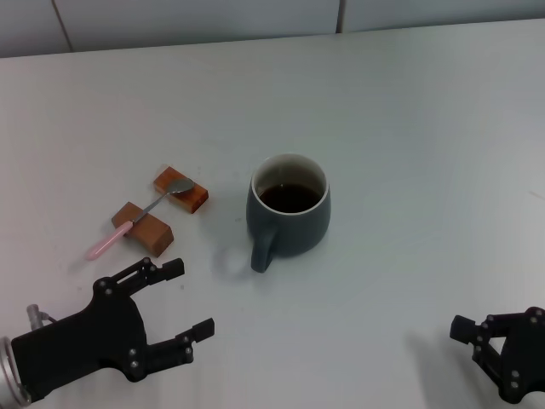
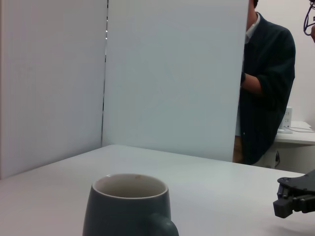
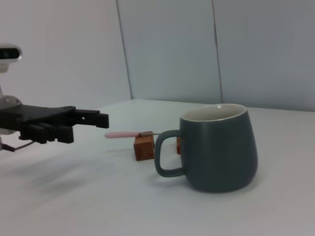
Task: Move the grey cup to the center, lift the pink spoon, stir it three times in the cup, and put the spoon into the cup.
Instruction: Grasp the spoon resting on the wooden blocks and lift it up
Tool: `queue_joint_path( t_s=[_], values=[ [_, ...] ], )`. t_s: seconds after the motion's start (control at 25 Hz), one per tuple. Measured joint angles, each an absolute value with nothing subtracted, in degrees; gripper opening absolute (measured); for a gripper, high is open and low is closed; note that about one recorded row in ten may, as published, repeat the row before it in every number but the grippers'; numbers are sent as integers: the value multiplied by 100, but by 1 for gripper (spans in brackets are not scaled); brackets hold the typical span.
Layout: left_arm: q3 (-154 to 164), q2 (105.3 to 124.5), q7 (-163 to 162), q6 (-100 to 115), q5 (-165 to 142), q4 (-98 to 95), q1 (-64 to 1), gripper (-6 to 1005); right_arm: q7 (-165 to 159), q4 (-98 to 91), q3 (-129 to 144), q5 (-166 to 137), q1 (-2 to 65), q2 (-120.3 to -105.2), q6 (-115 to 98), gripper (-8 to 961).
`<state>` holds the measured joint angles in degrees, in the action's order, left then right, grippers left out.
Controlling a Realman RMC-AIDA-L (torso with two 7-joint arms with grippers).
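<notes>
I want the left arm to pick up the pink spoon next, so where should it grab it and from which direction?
Probably the pink handle of the spoon, from above. The spoon lies bridged across two wooden blocks, bowl on the far one, so its handle end sticks out past the near block clear of the table, leaving room for the fingers. The open left gripper waits just in front of it; the mug stands well aside.

Open table [image 1: 409, 128] — mug [image 1: 289, 213] mid-way
</notes>
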<state>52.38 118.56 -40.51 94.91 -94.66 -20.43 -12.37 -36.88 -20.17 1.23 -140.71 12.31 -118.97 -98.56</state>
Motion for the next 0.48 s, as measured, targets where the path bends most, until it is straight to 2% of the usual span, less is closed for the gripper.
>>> queue_joint_path(
  t_s=[0.48],
  values=[
    [5243,11856,-3978,9492,-9465,-2019,-1217,828,-3667,-2001,131,-14056,1299,-11884,-10117,2]
  ],
)
